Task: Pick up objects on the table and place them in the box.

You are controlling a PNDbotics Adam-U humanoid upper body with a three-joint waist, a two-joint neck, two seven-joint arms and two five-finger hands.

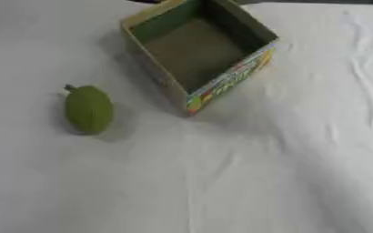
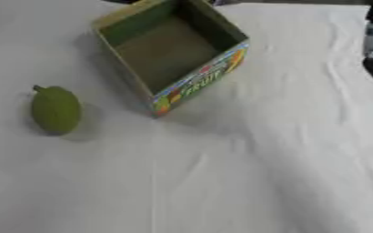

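You have a white tablecloth spread over the whole surface, plain and without pattern. On it lies a dull olive-green fruit with a small darker stem, its skin one even shade. Your box is green inside with a brownish floor and yellow rim edges, and its near outer wall carries a multicoloured print of red, yellow, green and blue.

box far corner cut off by top edge.

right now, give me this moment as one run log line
green fruit: on white cloth, left of box, apart | box: open, nothing seen inside | hands: neither in view | placed: none
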